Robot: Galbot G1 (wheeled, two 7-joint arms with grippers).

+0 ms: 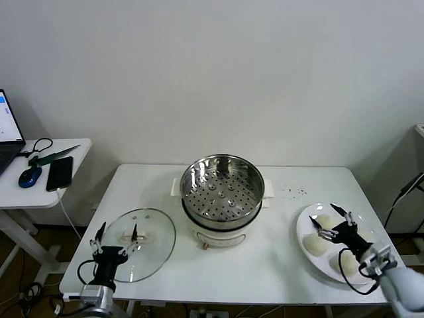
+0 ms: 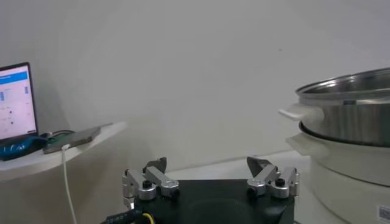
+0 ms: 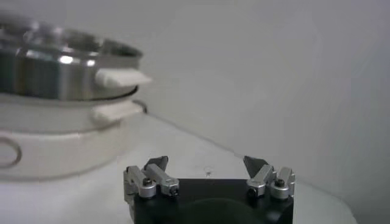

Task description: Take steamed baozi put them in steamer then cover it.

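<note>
The steel steamer (image 1: 222, 187) stands empty on its white pot base at the table's middle; it also shows in the left wrist view (image 2: 350, 106) and the right wrist view (image 3: 61, 70). The glass cover (image 1: 151, 233) lies flat on the table at the front left. My left gripper (image 1: 116, 237) is open over the cover's near-left edge, holding nothing (image 2: 207, 165). Four off-white baozi (image 1: 317, 244) show on a white plate (image 1: 306, 217) at the right. My right gripper (image 1: 333, 220) is open just above them, holding nothing (image 3: 206, 164).
A white side table (image 1: 73, 159) stands to the left with a phone (image 1: 59, 173), a blue mouse (image 1: 29, 176) and a laptop (image 1: 8, 129). The white wall is close behind the table. Small dark specks (image 1: 293, 192) lie on the table right of the steamer.
</note>
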